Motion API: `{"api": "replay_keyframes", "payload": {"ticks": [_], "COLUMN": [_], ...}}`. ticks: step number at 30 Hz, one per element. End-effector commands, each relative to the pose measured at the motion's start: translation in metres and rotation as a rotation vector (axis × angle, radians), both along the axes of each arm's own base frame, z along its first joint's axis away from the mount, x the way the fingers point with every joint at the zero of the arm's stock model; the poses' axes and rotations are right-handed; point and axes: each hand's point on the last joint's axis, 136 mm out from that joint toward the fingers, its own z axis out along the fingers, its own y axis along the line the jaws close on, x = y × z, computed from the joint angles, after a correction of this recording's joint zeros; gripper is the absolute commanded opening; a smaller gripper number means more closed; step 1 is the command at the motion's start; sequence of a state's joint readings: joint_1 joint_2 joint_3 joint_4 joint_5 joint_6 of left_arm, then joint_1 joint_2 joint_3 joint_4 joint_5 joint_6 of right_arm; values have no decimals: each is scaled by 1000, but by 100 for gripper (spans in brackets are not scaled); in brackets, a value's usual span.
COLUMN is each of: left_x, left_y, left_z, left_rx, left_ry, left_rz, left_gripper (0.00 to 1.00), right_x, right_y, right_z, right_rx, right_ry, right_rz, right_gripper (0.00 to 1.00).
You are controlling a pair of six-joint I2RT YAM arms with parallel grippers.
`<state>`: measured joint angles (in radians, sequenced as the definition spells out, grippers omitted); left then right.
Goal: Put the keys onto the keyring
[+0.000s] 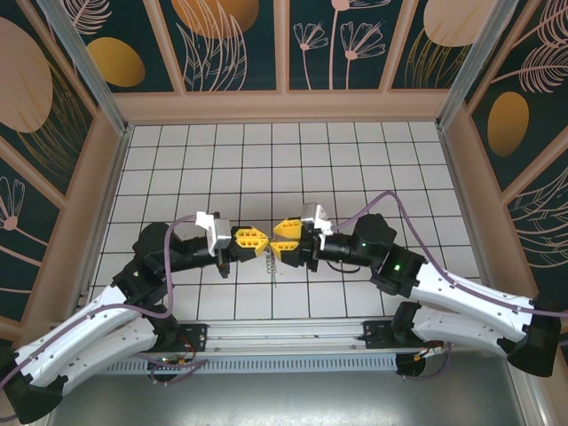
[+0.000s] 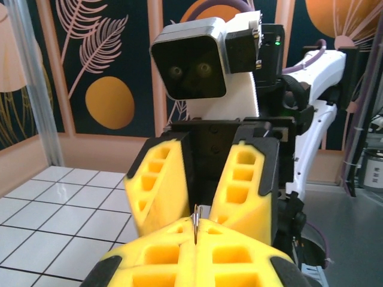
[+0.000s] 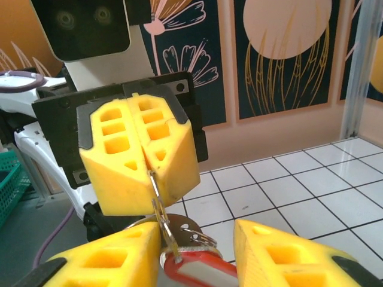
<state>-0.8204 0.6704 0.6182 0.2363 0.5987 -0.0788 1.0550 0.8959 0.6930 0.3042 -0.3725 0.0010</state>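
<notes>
My left gripper [image 1: 251,237] and right gripper [image 1: 286,229] meet tip to tip above the middle of the tiled floor. The left gripper [image 2: 195,232] is shut on the thin wire of the keyring [image 3: 157,200], which slants down from its yellow fingers [image 3: 137,152]. The rest of the keyring [image 1: 272,259] hangs below both grippers. The right gripper [image 3: 196,232] is open. Between its fingers hang the silvery key [image 3: 190,226], a small split ring and its red tag [image 3: 200,274]. The wire rests against the right gripper's left finger.
White tiled floor [image 1: 266,160] stretches behind the grippers to the patterned walls [image 1: 231,44]. Both arms come in from the near edge, with cables looping over them. A metal rail [image 1: 284,333] runs along the front.
</notes>
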Motion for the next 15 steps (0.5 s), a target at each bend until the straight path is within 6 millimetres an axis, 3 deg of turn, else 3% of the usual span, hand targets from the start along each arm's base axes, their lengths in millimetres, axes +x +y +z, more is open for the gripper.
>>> {"api": "replay_keyframes", "payload": {"ticks": [1,15], "left_x": [-13,-9], "left_y": [2,-3], "left_z": [25,17], "left_rx": [-63,-29], "left_ry": [-44,-25], "left_rz": [-62,-60], "left_gripper": [0,0], "right_x": [-7,-7], "right_y": [1,2], "right_z": [28,32], "right_rx": [61,73], "right_ry": [-81,-114], "right_rz": [33,25], "right_gripper": [32,0]}}
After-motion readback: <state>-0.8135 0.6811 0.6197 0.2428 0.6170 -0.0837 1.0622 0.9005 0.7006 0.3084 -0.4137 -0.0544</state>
